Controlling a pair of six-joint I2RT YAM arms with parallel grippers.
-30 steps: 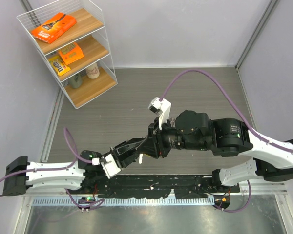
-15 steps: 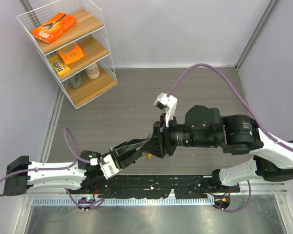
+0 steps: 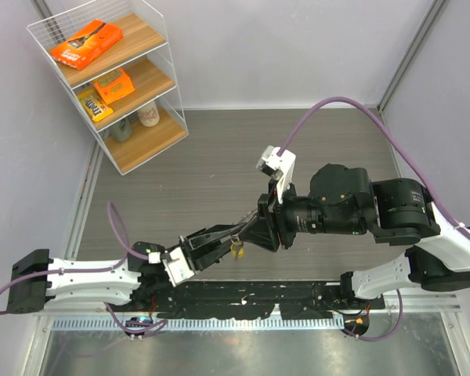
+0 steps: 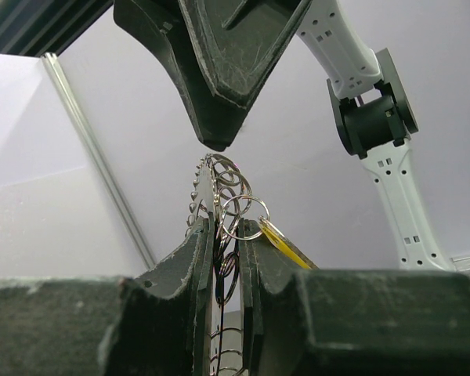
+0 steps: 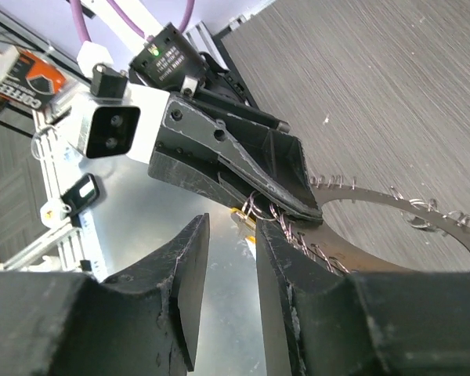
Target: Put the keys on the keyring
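My left gripper [image 4: 225, 227] is shut on the keyring [image 4: 229, 182], a loop strung with small silvery wire rings that stick up between its fingers. A brass-yellow key [image 4: 286, 244] hangs on one of those rings, just right of the jaws. From above, that key [image 3: 236, 251] dangles below the left gripper [image 3: 232, 236]. My right gripper [image 5: 231, 235] stands open with nothing between its fingers, a short way from the left fingertips. The keyring's flat grey band [image 5: 376, 197] curves off to the right. The right gripper's fingers [image 4: 219, 70] hang directly above the rings.
A wire rack [image 3: 110, 78] with wooden shelves holds snack packs and jars at the back left. The dark wood-grain table [image 3: 204, 157] lies below the raised grippers. A metal rail [image 3: 243, 294] runs along the near edge by the arm bases.
The right arm has drawn back to the right and its jaws have opened. The brass key, earlier at the meeting fingertips, now hangs from the ring in the left gripper.
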